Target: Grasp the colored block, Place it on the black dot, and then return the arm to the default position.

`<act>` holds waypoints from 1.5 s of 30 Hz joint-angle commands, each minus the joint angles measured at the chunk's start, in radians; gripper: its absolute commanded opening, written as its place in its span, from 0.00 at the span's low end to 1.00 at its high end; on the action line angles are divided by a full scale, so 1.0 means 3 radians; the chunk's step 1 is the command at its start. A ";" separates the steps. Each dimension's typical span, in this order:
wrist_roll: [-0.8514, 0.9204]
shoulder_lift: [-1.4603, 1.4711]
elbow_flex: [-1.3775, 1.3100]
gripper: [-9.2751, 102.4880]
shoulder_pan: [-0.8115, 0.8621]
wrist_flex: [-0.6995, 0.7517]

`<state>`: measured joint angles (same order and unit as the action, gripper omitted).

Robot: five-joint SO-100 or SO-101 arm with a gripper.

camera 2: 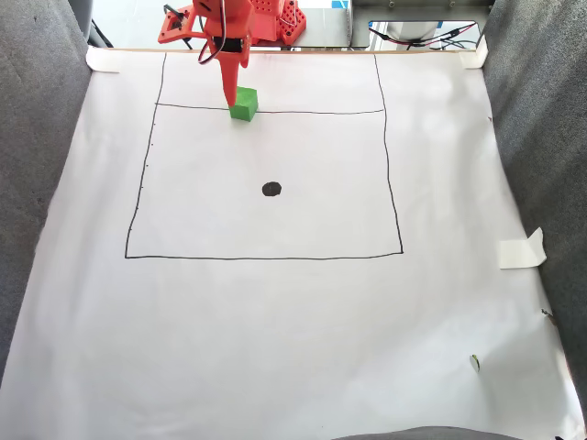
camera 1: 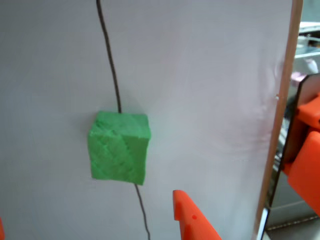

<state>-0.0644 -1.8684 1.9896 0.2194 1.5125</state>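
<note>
The green block [camera 2: 243,104] sits on the top drawn line of the square, far from the black dot [camera 2: 271,189], which lies bare near the square's middle. In the fixed view my orange gripper [camera 2: 230,99] points down at the block's left side, close to it. In the other view the block [camera 1: 120,147] lies ahead on the thin dark line. One orange finger [camera 1: 192,217] rises at the bottom right of it, and a sliver of the second shows at the bottom left edge. The gripper [camera 1: 88,210] is open with nothing between its fingers.
White paper [camera 2: 275,312] covers the table, with a drawn square on it. Grey fabric walls [camera 2: 541,110] flank both sides. A piece of tape [camera 2: 520,249] lies at the right. The arm's orange base [camera 2: 266,23] and cables stand at the far edge. The paper's wooden border [camera 1: 280,125] runs along the far edge.
</note>
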 commanded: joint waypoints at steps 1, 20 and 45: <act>0.0051 0.0000 0.0056 0.48 0.0051 -0.0102; 0.0245 0.0169 0.0654 0.49 0.0102 -0.0726; 0.0337 0.0107 0.0818 0.44 0.0097 -0.0941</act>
<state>0.0337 -1.8132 2.2396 0.2470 1.2379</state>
